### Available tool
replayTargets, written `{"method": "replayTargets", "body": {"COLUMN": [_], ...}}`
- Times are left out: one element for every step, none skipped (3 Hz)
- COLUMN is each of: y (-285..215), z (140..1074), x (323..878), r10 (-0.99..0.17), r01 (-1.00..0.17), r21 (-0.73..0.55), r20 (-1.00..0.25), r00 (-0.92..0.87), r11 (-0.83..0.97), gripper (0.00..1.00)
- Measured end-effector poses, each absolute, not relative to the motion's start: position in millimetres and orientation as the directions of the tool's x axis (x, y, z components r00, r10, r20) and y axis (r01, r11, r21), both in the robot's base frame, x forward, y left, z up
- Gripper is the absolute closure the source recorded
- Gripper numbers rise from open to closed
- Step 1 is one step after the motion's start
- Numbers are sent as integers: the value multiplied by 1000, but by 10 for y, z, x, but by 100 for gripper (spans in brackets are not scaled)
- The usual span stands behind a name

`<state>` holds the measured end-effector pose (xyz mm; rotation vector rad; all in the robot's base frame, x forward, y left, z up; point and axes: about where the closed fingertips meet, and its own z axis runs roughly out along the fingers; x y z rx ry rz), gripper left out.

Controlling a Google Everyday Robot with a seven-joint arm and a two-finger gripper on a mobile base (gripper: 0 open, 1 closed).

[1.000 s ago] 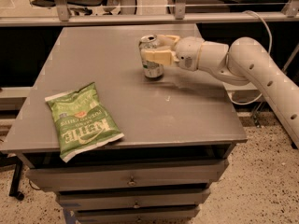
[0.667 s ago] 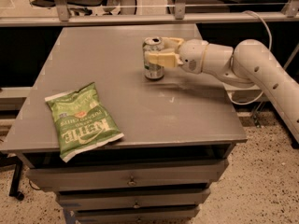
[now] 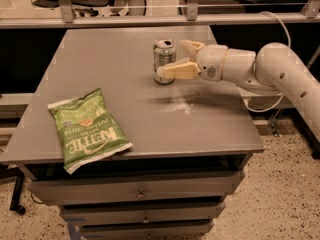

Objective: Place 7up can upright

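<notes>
The small silvery-white metal drink can (image 3: 163,60) is being kept upright on the grey square table (image 3: 100,79), while the cream two-finger gripper (image 3: 171,59) is being held beside it, jaws spread apart.

The 7up can (image 3: 163,56) is silvery with dim green markings and a silver top. Right beside it, over the far side of the bench (image 3: 100,64), the gripper (image 3: 171,59) is pale cream-yellow on a white arm (image 3: 280,69). The bench is plain grey. The chip bag (image 3: 87,129) is bright green with white lettering and white edges. The floor (image 3: 285,194) is speckled beige.
</notes>
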<state>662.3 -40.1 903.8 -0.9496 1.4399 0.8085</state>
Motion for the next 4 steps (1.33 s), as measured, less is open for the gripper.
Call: {"method": "replayTargets", "body": {"y": [-499,-747,-1233,-1260], "z": [9105,9140,9078,9069], "x": [6522,6470,6427,6416], "r10": [-135,-187,-248,-253], "r01": [-907,-906,-894,-896], "r21": [-71,-108,-137,-138], "r20": [-991,-982,-968,-967], "r00": [15,33,31,29], "r11": [415,408,427,423], "gripper": [0,0,0,0]}}
